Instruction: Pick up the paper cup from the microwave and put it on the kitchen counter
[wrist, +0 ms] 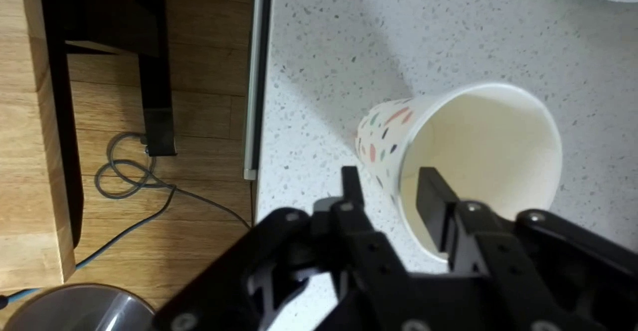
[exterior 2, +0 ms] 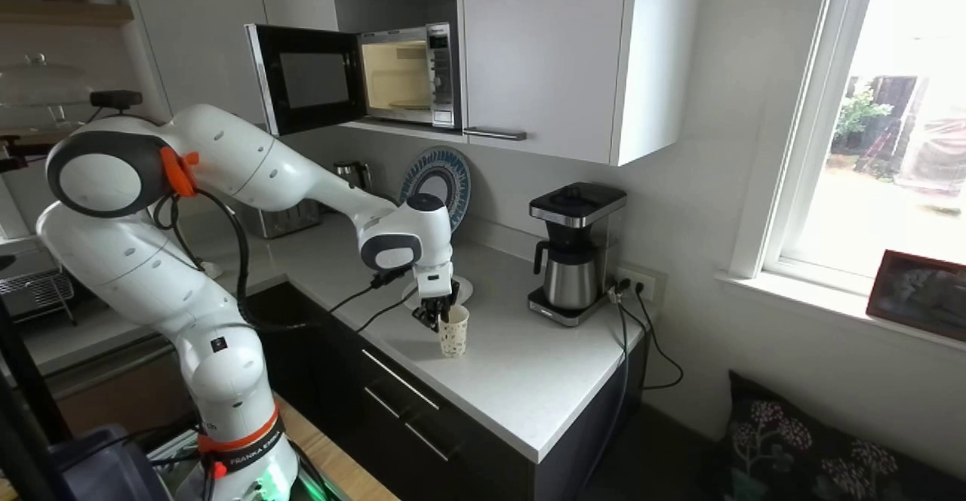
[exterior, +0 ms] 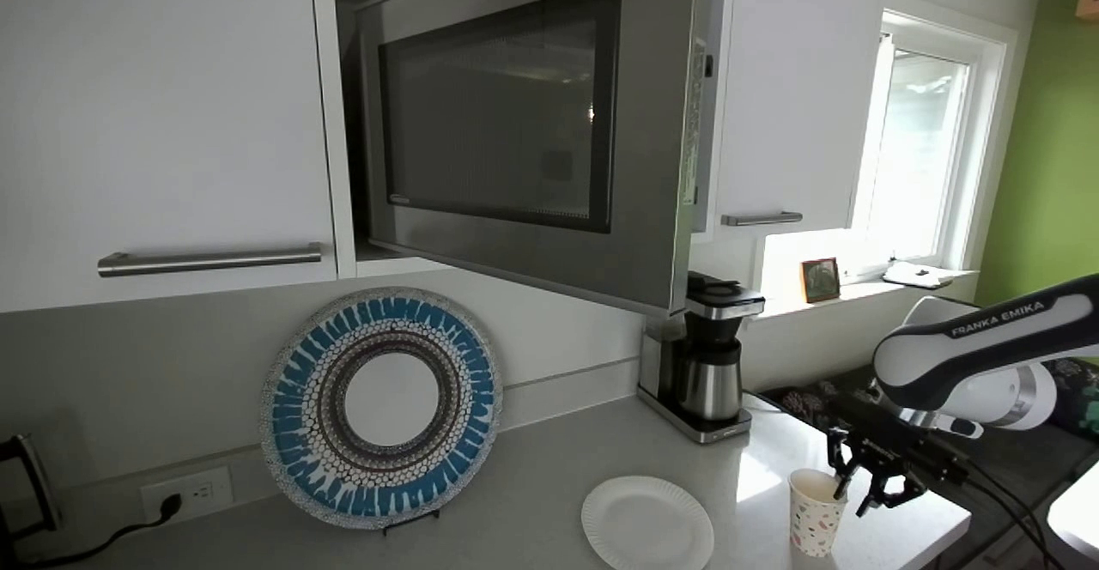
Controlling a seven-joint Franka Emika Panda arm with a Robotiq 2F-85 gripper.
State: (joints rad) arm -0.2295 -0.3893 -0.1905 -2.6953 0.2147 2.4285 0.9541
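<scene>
Paper cup [exterior 2: 453, 339] on the kitchen counter [exterior 2: 521, 380], and the robot hand [wrist: 392, 189] is right astride its rim!
Look at that: the cup stands upright near the counter's front edge, one finger dipping inside its mouth, the other outside, the hand spread with more room between its fingers than the cup's thin side fills. Up above, the microwave [exterior 2: 396, 71] has its door swung wide, pale yellow showing inside. A white plate [exterior: 648, 523] lies near the cup, and there's the coffee maker [exterior 2: 571, 278], standing apart, farther back on the counter.
</scene>
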